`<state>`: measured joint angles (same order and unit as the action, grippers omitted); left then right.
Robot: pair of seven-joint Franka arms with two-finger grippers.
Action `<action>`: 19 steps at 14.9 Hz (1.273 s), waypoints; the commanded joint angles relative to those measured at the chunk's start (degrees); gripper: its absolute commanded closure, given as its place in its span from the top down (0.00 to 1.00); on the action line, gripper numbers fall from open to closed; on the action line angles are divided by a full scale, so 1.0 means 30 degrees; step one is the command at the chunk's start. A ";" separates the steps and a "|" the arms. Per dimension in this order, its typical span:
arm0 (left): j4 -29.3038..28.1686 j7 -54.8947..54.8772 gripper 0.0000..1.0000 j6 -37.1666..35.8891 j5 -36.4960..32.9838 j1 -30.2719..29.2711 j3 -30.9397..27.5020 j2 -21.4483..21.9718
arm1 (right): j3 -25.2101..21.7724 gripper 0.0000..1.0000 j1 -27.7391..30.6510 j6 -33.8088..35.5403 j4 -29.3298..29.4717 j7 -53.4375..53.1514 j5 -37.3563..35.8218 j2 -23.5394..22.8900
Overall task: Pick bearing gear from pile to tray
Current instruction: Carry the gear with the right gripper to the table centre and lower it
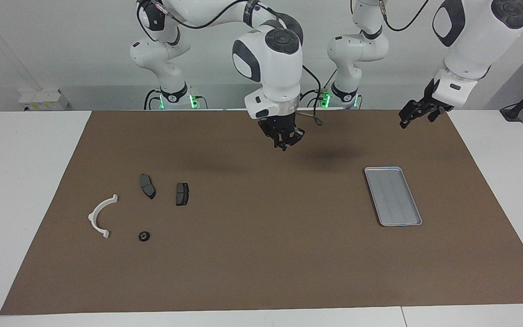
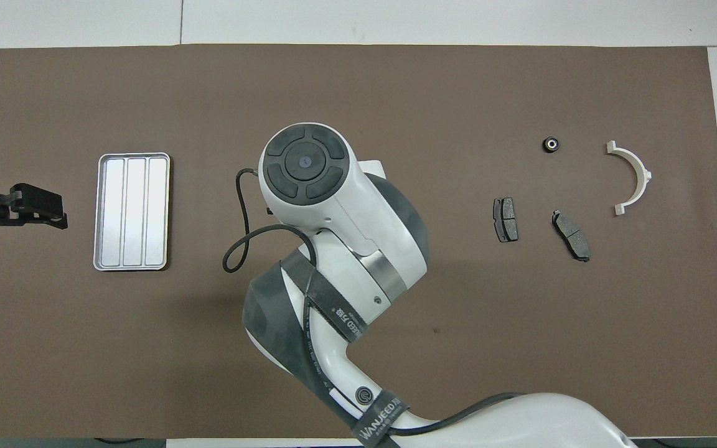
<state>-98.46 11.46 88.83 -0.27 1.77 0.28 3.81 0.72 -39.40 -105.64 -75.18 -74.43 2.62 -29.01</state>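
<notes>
Your right gripper [image 1: 284, 144] hangs over the mid brown mat [image 1: 261, 254], fingers closed, whether on anything can't be told. Your left gripper [image 1: 413, 116] waits near the tray [image 1: 418, 218], fingers open. The tray lies bare toward the left arm's end. The pile sits toward the right arm's end: bracket [image 1: 100, 217], two pads [image 1: 147, 185], one black round pc [image 1: 144, 235].

tray [image 1: 393, 196] @ L-arm end | pile [image 1: 143, 206] @ R-arm end | well apart, both on mat [image 1: 261, 254]
</notes>
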 commanded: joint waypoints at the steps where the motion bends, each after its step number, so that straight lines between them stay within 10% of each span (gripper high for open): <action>1: -0.0140 -0.0244 1.00 -0.0315 0.0207 -0.0091 -0.0006 0.0343 | -0.0037 0.00 -0.0869 -0.1927 -0.0164 -0.2049 -0.1365 -0.1750; 14: -0.0140 -0.0244 1.00 -0.0315 0.0207 -0.0091 -0.0006 0.0343 | -0.0036 0.04 -0.0754 -0.6741 -0.1658 -0.2437 -0.2162 -0.3837; 17: -0.0140 -0.0244 1.00 -0.0315 0.0207 -0.0062 -0.0006 0.0343 | -0.0066 1.00 -0.0754 -0.6391 -0.1688 -0.2437 -0.2191 -0.3779; 19: -0.0140 -0.0215 1.00 -0.0315 0.0207 -0.0062 -0.0006 0.0343 | -0.0095 1.00 -0.0754 -0.5400 -0.1367 -0.2379 -0.2308 -0.3807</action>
<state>-98.46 11.46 88.83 -0.27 1.77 0.28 3.81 0.08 -42.14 -123.99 -78.99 -80.82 -2.78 -41.19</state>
